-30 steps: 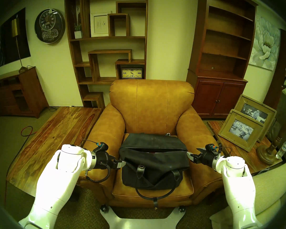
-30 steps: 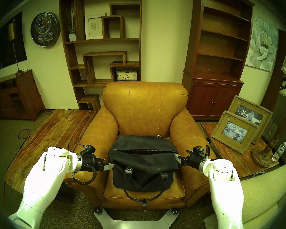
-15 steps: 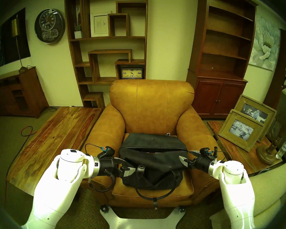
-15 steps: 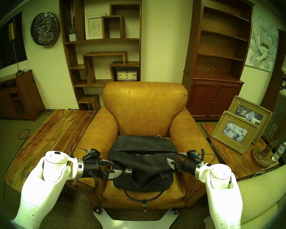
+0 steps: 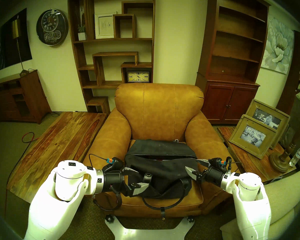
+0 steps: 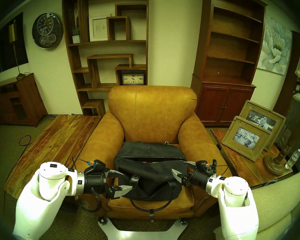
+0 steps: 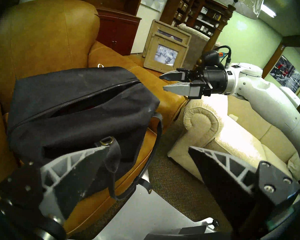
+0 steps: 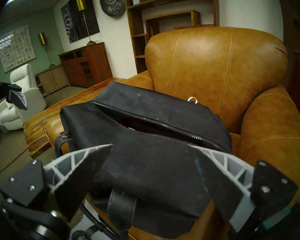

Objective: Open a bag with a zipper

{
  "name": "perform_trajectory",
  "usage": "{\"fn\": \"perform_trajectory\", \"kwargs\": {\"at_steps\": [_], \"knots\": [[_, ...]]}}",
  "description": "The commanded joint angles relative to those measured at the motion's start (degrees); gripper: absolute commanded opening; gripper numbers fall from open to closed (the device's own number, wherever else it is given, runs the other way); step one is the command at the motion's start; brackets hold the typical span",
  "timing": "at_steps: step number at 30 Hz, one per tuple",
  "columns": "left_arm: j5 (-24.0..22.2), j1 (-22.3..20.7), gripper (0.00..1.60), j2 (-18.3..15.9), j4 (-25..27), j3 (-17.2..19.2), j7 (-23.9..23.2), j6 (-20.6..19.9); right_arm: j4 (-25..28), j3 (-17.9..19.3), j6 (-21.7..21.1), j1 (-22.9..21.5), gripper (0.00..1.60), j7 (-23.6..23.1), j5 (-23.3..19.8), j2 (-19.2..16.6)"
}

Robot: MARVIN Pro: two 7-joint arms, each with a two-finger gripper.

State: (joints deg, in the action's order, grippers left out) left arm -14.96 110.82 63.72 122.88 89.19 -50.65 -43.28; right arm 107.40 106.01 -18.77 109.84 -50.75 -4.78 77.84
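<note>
Zipper (image 5: 160,154) on duffel bag (image 5: 161,173) already gapes. Both claws spread, empty: left gripper (image 5: 137,179), right gripper (image 5: 196,167). Best retreat clear of handles.

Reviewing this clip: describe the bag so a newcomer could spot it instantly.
Find the tan leather armchair in the room's middle. On its seat cushion sits the bag, between two open pincers. It is the only soft black thing there, its top zipper gaping, one loop handle hanging over the seat's front.
</note>
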Motion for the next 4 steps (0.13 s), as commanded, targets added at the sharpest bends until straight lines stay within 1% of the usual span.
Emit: {"fn": "perform_trajectory", "kwargs": {"at_steps": [1,3,4], "knots": [[-0.52,5.63,1.60,-0.65,5.89,1.93,-0.78,1.88,6.48,1.65,0.41,5.10,1.60,-1.37,-1.86,1.32],[-0.51,6.36,1.60,-0.72,6.56,2.31,-0.84,2.14,7.16,1.97,0.41,5.75,1.60,-1.57,-2.04,1.51],[-0.49,7.18,1.60,-0.78,7.27,2.73,-0.88,2.44,8.58,2.35,0.35,6.68,1.60,-1.72,-2.19,1.76]]}}
